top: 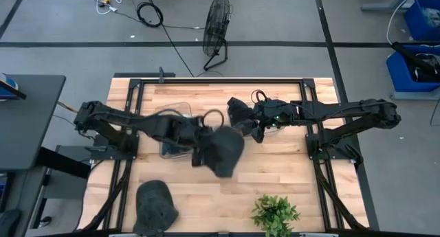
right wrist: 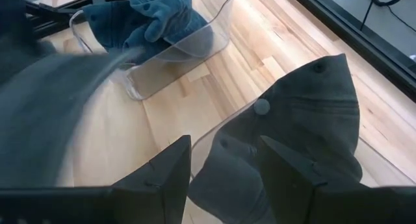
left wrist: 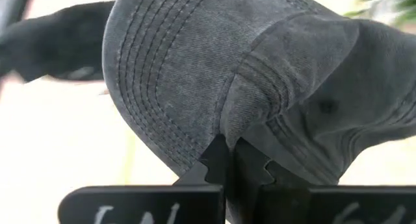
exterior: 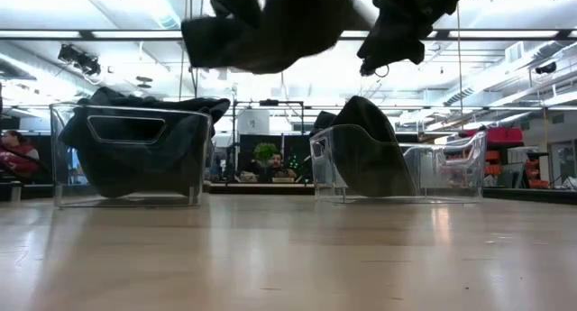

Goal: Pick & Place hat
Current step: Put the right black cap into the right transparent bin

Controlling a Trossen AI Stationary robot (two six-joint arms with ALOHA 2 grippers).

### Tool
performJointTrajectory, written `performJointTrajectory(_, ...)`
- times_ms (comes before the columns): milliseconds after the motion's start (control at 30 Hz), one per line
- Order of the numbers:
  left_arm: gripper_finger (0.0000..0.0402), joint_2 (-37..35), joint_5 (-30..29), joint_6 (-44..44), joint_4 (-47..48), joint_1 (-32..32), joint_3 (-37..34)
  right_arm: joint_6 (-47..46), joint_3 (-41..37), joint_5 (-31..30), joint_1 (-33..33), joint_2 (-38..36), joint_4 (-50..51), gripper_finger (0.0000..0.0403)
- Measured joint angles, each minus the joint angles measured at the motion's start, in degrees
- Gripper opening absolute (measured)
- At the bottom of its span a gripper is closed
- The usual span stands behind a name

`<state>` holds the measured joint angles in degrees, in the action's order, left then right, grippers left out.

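My left gripper [left wrist: 226, 160] is shut on a dark grey cap [top: 221, 152], held high over the middle of the table; in the low view the cap [exterior: 261, 27] hangs at the top. My right gripper [right wrist: 224, 162] is open and hovers above the right clear bin [exterior: 442, 167], its fingers standing over another grey cap [right wrist: 292, 133] that lies in that bin; it touches nothing. The left clear bin [exterior: 131, 153] holds more dark hats. A further grey cap [top: 155, 204] lies on the table near its near edge. My left gripper pinches the cap between its two fingers at the seam where the brim meets the crown [left wrist: 234, 130]. The fingers come from the table's left side. The cap is lifted clear of the table and spreads out beyond the fingertips, brim to one side and crown to the other.
A small green plant [top: 275, 213] stands near the table's near edge, right of centre. Both clear bins sit toward the far half of the table. Bare wood [top: 295, 168] lies between the bins and the near edge. The black frame rails [top: 206, 79] run around the table.
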<state>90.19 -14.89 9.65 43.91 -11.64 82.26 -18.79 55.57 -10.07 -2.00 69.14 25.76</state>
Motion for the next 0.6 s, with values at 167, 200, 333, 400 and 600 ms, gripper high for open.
performJointTrajectory(167,0.0012,0.11,-3.53,-1.35,3.85,6.35,1.42,0.65,0.00,-2.39,0.02,0.00,-1.98,0.0180)
performJointTrajectory(200,0.0011,0.39,-3.55,-1.38,4.07,7.69,1.42,1.84,0.00,-2.96,0.02,0.00,-3.04,0.0180)
performJointTrajectory(333,0.0009,0.62,-3.61,-1.34,4.10,11.84,1.33,11.86,0.00,-3.24,0.81,0.00,-10.30,0.0180)
performJointTrajectory(400,0.0010,0.55,-3.73,-1.35,3.58,13.16,1.37,16.79,0.00,-2.93,2.11,0.00,-14.96,0.0180)
performJointTrajectory(600,0.0012,0.52,-3.55,-1.97,1.40,15.11,1.35,22.47,0.07,-2.50,5.53,1.05,-22.24,0.0180)
